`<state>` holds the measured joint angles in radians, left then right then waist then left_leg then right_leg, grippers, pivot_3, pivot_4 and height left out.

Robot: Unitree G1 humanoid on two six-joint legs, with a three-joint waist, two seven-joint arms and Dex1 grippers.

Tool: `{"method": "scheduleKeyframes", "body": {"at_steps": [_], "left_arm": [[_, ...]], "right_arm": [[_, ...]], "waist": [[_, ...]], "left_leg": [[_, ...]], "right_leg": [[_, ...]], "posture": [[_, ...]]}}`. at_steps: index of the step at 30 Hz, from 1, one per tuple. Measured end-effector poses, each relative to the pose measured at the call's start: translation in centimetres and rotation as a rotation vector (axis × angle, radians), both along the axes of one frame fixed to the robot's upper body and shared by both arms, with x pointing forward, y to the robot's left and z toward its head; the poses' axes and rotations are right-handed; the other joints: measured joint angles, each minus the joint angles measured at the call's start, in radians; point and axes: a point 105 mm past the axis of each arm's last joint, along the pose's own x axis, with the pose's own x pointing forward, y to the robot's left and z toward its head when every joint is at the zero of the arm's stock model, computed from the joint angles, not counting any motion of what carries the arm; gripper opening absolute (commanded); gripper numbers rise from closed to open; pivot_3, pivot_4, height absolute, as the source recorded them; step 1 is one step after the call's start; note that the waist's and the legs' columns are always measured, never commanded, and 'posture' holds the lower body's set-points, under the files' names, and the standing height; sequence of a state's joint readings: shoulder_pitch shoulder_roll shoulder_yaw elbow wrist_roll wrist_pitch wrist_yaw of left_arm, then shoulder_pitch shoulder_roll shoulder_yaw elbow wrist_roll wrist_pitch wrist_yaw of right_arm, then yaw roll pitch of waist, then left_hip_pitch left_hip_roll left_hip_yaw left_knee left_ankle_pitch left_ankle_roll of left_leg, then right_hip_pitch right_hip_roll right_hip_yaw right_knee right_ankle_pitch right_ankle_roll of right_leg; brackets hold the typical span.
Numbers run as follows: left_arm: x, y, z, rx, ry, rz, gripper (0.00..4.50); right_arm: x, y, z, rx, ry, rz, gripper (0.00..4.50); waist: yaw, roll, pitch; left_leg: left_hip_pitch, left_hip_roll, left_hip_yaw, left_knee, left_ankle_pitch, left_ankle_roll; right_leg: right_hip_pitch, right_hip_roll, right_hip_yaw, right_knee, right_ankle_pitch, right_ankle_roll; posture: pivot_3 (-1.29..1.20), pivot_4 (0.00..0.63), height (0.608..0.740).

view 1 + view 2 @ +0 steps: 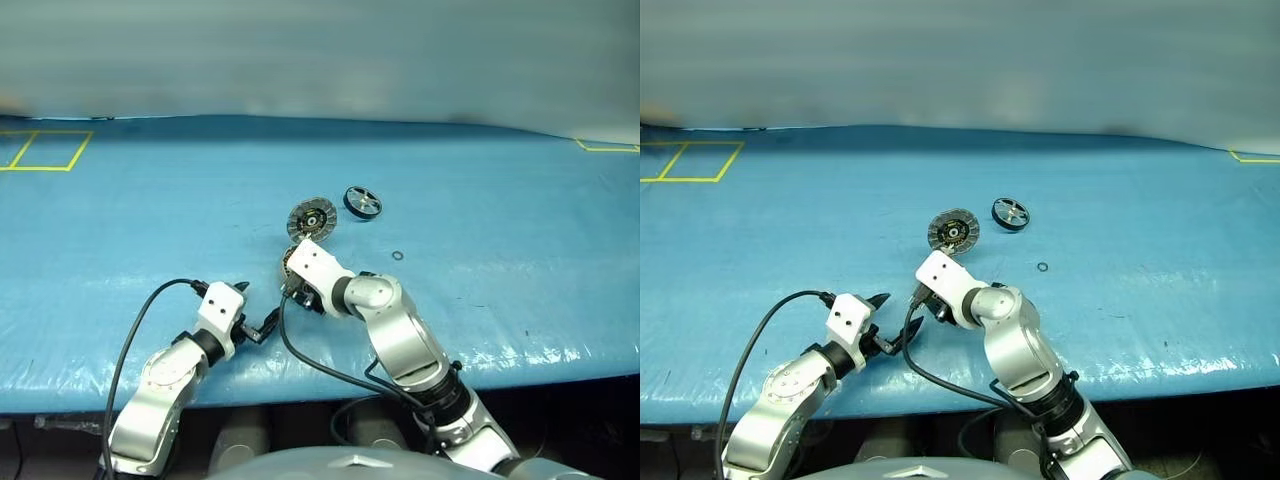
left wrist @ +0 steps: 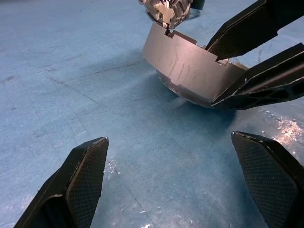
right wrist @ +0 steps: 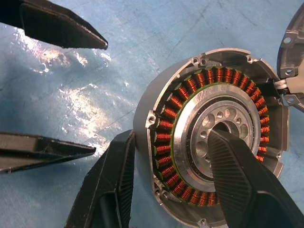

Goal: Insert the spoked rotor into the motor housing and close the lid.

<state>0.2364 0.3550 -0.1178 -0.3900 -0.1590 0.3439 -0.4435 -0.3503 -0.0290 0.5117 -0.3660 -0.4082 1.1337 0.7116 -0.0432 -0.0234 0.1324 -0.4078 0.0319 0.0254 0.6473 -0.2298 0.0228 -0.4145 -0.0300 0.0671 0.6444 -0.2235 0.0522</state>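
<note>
In the lower left of the head view the left arm is lying low over the blue table (image 1: 120,230), forearm angling toward the centre, and the left gripper (image 1: 262,328) is hanging empty with its fingers (image 2: 83,183) spread wide. Just right of it, near the frame's centre, the right arm is bending sharply at the wrist, so the right gripper (image 3: 178,183) is pointing down onto the motor housing (image 3: 209,142). It is straddling the housing's wall: one finger is sitting outside the rim, the other inside on the silver centre. The lid (image 1: 311,217) is standing open just above the housing in the frame, its segmented face showing. To the upper right of the lid, the spoked rotor (image 1: 362,202) is lying flat and apart.
</note>
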Motion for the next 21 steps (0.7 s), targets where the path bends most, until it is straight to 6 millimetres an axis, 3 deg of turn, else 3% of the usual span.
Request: {"method": "scheduleKeyframes", "body": {"at_steps": [7, 12, 21], "left_arm": [[-0.2, 0.0, -0.3, 0.000, 0.014, 0.001, 4.50], [-0.3, 0.1, -0.4, -0.002, 0.016, 0.006, 4.50], [-0.3, 0.0, -0.4, -0.005, 0.017, 0.005, 4.50]], "right_arm": [[0.2, 1.7, 0.0, 0.056, 0.047, -0.038, 4.49], [0.3, 2.5, 0.5, 0.079, 0.065, -0.053, 4.49], [0.6, 3.4, 4.3, 0.197, 0.039, -0.052, 4.49]], "waist": [[-0.004, 0.001, 0.001], [-0.006, 0.001, 0.001], [-0.009, 0.001, 0.002]], "left_leg": [[-0.007, 0.001, 0.000, 0.000, 0.000, 0.000], [-0.011, 0.001, 0.001, 0.000, 0.000, 0.000], [-0.012, 0.001, 0.001, 0.000, 0.000, 0.000]], "right_leg": [[-0.007, 0.003, -0.001, 0.000, 0.000, -0.001], [-0.011, 0.003, 0.000, 0.001, 0.000, 0.000], [-0.012, 0.004, 0.000, 0.001, 0.000, 0.000]], "posture": [[0.00, 0.150, 0.740], [0.00, 0.150, 0.740], [0.00, 0.150, 0.740]]}}
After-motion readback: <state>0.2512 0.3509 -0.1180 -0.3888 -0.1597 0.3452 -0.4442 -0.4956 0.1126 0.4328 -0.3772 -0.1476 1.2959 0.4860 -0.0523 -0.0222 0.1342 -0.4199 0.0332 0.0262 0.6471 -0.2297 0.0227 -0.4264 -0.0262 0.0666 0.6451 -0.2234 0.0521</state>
